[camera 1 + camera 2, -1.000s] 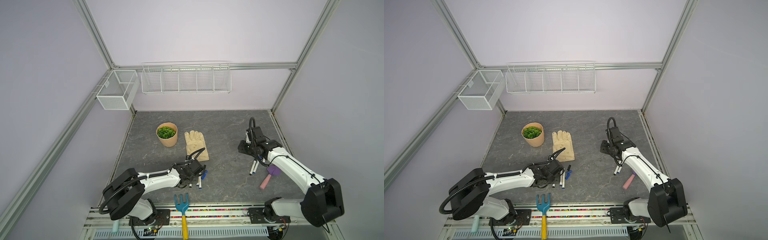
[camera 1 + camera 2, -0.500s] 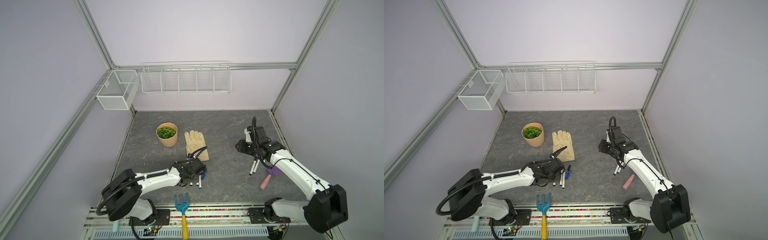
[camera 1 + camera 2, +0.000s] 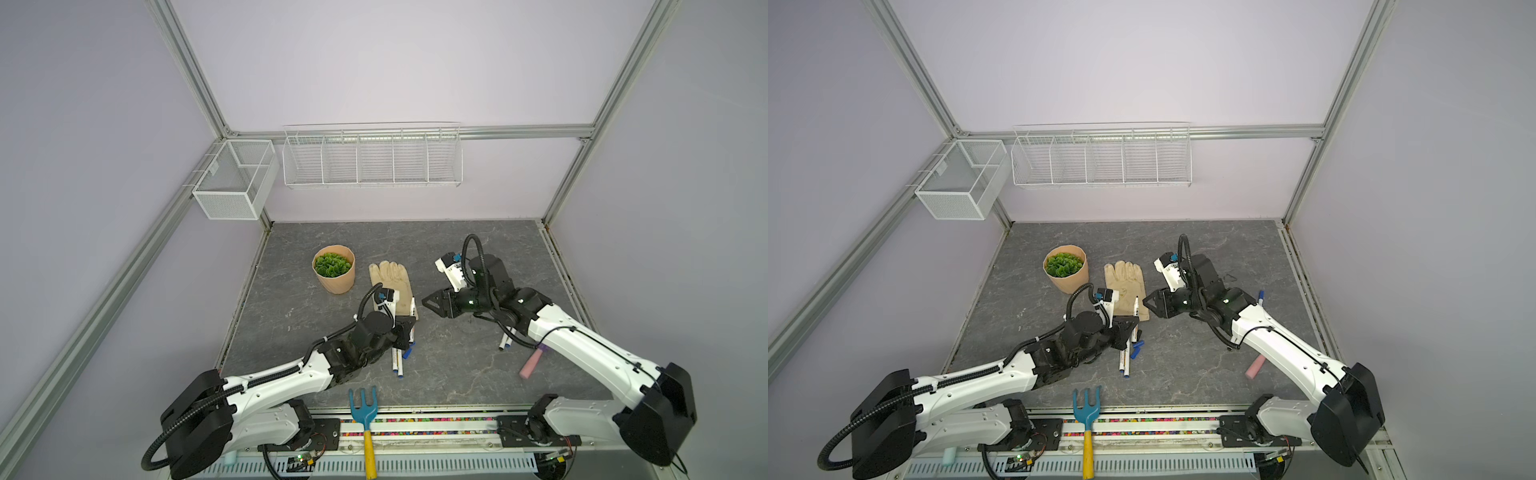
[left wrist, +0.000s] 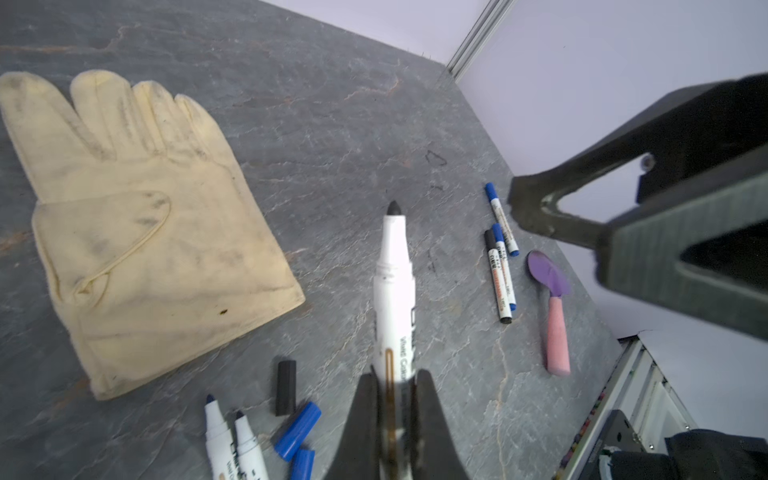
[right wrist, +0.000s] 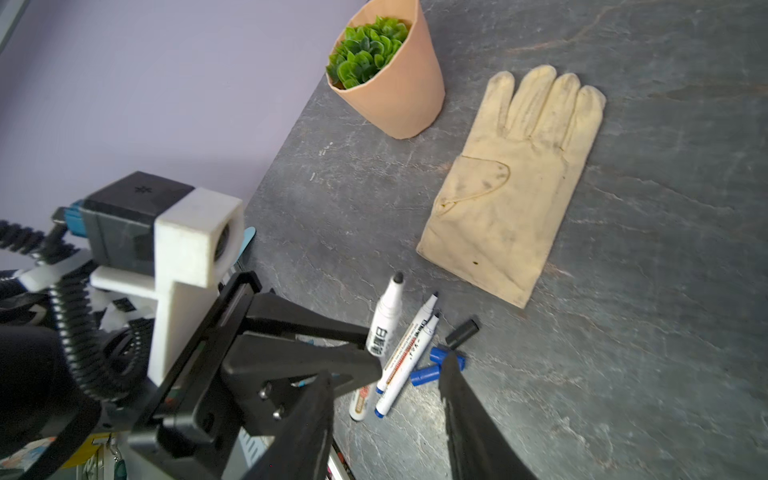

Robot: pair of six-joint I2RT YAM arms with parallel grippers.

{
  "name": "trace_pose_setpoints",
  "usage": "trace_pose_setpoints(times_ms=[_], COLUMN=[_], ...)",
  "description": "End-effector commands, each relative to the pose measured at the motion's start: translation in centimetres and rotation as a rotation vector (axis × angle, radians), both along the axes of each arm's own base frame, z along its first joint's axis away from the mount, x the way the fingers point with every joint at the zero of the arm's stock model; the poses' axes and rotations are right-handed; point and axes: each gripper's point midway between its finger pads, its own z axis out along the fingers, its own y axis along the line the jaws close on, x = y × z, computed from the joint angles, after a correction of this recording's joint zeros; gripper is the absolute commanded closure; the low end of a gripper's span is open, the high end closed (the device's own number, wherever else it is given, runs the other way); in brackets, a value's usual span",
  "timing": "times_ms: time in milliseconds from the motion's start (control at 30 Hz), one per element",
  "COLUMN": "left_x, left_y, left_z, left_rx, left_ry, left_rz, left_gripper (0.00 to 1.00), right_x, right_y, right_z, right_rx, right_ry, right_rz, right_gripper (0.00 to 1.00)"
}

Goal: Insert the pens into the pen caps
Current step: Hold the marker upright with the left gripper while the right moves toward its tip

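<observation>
White pen [image 4: 392, 266] sits pinched in the left end effector [image 4: 395, 376]; the right end effector [image 5: 388, 368] gapes, apparently empty.

Soft, even light falls from above, bright without glare, and the shadows under the arms on the desk [image 3: 374, 241] are faint. Both top views are crisp. The wrist views stretch toward their edges (wide lens). In the left wrist view, the near left claw [image 4: 395, 419] is blurred and its pen [image 4: 392, 291] is sharp.

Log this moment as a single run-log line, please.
left gripper: shut on black-tipped pen, uncapped | right gripper: open, empty | black cap: loose on table
</observation>
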Motion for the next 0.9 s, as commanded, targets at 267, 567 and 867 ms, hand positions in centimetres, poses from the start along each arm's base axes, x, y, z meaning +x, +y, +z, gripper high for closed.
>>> trace_pose_setpoints(times_ms=[267,567,867], left_x=[-0.1,0.3,-0.2], left_y=[-1.1,-1.2,-0.5], left_z=[3.0,3.8,0.8], left_rx=[-0.082,-0.105,-0.025], left_ry=[-0.079,-0.104,-0.027], left_rz=[-0.046,-0.028,-0.027], left_gripper=[1.00,1.00,0.60], right_x=[0.1,-0.3,-0.2], right_y=[2.6,3.5,2.8], right_z=[-1.2,-2.0,0.7], right_rx=[-0.034,-0.023,0.067], right_ry=[0.011,0.047,0.044], right_rz=[0.100,0.140,0.115], right_gripper=[0.60,0.83,0.93])
